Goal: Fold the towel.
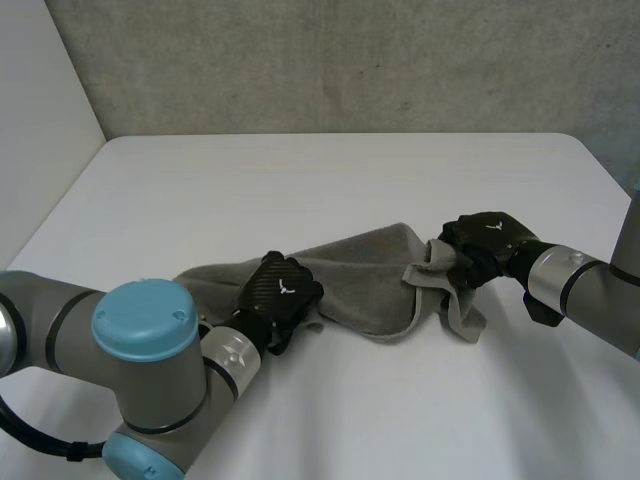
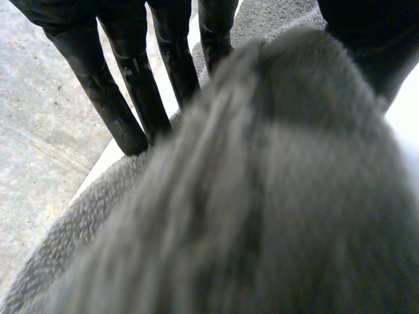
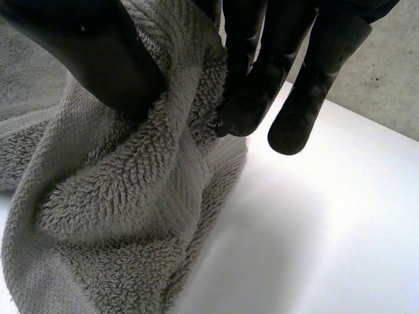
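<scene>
Both of the robot's hands grip a rumpled grey towel (image 1: 370, 280) lying on the white counter (image 1: 330, 180).

The towel stretches across the middle of the counter, nearer the robot than the far edge, most of it flat and creased. The left hand (image 1: 283, 292) sits on the towel's left end. Its wrist view shows straight fingers (image 2: 134, 91) on one side of a raised ridge of cloth (image 2: 262, 196) and the thumb (image 2: 373, 39) on the other, pinching the ridge between them. The right hand (image 1: 482, 243) is at the towel's right end, where the cloth is lifted off the counter and hangs in folds. There the curled fingers (image 3: 262, 91) press a bunched fold (image 3: 131, 196) against the thumb (image 3: 98, 59).
</scene>
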Motion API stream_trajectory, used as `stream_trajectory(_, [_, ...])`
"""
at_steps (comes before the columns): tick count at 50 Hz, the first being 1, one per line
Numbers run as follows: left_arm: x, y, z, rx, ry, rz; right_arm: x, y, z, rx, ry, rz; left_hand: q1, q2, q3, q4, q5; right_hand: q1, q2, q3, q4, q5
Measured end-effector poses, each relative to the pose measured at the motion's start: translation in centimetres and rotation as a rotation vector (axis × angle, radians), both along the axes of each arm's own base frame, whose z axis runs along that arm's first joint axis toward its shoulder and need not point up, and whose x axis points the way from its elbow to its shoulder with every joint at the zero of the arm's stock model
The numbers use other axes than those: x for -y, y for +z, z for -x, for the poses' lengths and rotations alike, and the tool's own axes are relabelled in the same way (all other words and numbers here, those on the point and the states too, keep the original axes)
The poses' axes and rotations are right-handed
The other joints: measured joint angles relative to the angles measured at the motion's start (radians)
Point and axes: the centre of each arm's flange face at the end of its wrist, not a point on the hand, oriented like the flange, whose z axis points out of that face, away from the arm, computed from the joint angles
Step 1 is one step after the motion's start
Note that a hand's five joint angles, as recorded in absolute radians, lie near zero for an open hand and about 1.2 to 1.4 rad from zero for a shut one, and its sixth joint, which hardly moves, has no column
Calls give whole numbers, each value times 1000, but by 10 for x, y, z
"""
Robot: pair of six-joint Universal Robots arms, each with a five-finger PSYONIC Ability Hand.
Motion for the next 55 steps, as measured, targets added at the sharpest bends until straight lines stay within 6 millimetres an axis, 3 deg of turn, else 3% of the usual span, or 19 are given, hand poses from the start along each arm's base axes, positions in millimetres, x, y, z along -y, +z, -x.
stream_trajectory(2, [0,-1,1,0,-3,-1,0,0,0,0,0,0,181,185,190,190,191,0,0,0,0,0])
stream_trajectory(4, [1,0,2,-3,-3,2,0,1,0,0,-1,2,230,240,249,244,249,0,0,0,0,0])
stream_trajectory(11, [13,23,0,-67,29,45,4,14,1,9,-7,34,247,254,272,254,273,0,0,0,0,0])
stream_trajectory(15, [31,62,-13,-200,105,84,7,40,4,24,-12,88,251,254,274,254,273,0,0,0,0,0])
stream_trajectory(18, [51,113,-40,-423,207,101,8,80,14,36,-40,158,251,254,274,254,274,5,0,0,0,0])
stream_trajectory(20, [59,136,-56,-554,251,91,8,101,24,35,-65,178,251,254,275,254,274,5,0,0,0,0])
stream_trajectory(24, [69,156,-83,-740,317,27,3,124,39,3,-87,151,251,254,275,254,275,5,0,0,0,0])
stream_trajectory(28, [72,150,-98,-799,375,-71,-10,125,44,-82,-40,91,251,254,275,254,278,5,0,0,0,0])
stream_trajectory(32, [75,129,-100,-773,416,-165,-22,114,38,-191,61,68,251,254,275,254,278,5,0,0,0,0])
stream_trajectory(36, [87,103,-95,-729,443,-241,-27,105,17,-270,193,138,251,254,276,254,278,5,0,0,0,0])
stream_trajectory(40, [105,98,-88,-729,441,-240,-20,106,-3,-282,249,279,251,255,277,255,278,5,0,0,0,0])
stream_trajectory(44, [139,130,-78,-812,401,-118,6,126,-25,-247,232,611,256,259,279,257,278,5,0,0,0,0])
stream_trajectory(47, [158,171,-75,-911,362,5,24,155,-38,-170,181,892,256,259,279,257,278,8,0,0,0,0])
stream_trajectory(48, [164,190,-75,-960,345,58,29,174,-42,-113,152,1017,256,259,279,257,278,8,0,0,0,0])
stream_trajectory(52, [171,254,-82,-1143,273,230,29,229,-44,100,88,1267,256,259,279,257,278,8,0,0,0,0])
stream_trajectory(55, [167,286,-89,-1240,223,310,24,252,-40,243,86,1292,256,259,280,257,278,8,0,0,0,0])
